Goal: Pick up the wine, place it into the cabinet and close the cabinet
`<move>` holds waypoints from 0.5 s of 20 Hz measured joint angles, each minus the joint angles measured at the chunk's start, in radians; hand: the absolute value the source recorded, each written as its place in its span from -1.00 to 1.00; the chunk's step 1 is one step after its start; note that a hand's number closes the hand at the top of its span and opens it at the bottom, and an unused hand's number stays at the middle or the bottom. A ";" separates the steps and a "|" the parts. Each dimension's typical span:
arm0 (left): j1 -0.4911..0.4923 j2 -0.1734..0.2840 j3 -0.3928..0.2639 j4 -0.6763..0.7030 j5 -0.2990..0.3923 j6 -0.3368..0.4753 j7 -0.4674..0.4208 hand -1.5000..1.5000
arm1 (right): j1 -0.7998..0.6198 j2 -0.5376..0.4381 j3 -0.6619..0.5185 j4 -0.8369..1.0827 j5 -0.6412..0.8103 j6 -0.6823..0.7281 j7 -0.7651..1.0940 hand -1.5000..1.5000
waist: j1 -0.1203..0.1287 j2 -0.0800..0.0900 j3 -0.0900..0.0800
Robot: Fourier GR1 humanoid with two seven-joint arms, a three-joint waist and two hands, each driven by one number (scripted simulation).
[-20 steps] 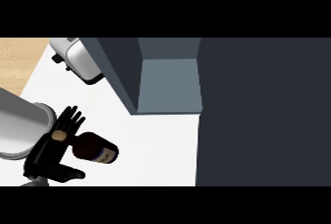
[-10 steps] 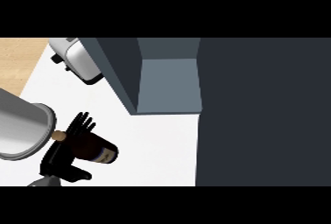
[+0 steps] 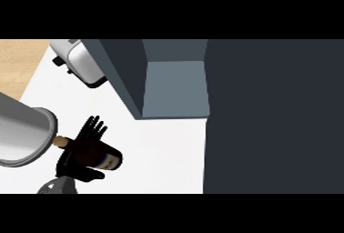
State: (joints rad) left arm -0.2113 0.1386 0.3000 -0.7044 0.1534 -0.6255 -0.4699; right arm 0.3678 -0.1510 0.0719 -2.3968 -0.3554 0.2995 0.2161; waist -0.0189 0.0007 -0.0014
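The wine bottle (image 3: pixel 107 159) is dark with a pale label and a cork end (image 3: pixel 62 141). It stands upright at the lower left, on the white counter (image 3: pixel 161 154), with its cork at the left in view. My left hand (image 3: pixel 82 148) is open beside its body, fingers spread upward across it and thumb below it. A large round grey object (image 3: pixel 20 132) fills the left edge beside the cork. The cabinet (image 3: pixel 174 86) stands up and to the right of the bottle, its blue-grey inside showing. My right hand does not show.
A silver toaster (image 3: pixel 84 63) stands at the upper left, against the cabinet's left side. A broad dark cabinet face (image 3: pixel 275 118) covers the whole right side. Wooden floor (image 3: pixel 23 59) lies beyond the counter's left edge. A small grey part (image 3: pixel 57 186) shows at the bottom edge.
The hand has shifted a little to the right, toward the cabinet. The forearm has come further into view from the bottom.
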 measured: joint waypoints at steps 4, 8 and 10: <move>-0.031 -0.008 -0.011 0.054 -0.009 0.012 -0.031 1.00 | -0.027 0.012 0.018 0.001 0.001 -0.026 0.026 -1.00 | 0.004 0.000 0.000; -0.075 -0.005 -0.018 0.107 0.005 -0.027 -0.021 1.00 | -0.012 0.006 0.022 0.001 0.001 -0.012 0.012 -1.00 | 0.000 -0.001 0.001; -0.086 -0.005 -0.025 0.131 0.010 -0.046 -0.011 1.00 | 0.006 0.009 0.030 0.001 0.001 -0.006 0.002 -1.00 | -0.002 -0.001 0.001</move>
State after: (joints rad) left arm -0.2973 0.1337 0.2751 -0.5738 0.1637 -0.6714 -0.4810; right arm 0.3742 -0.1419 0.1014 -2.3958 -0.3543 0.2933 0.2178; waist -0.0209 -0.0004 -0.0008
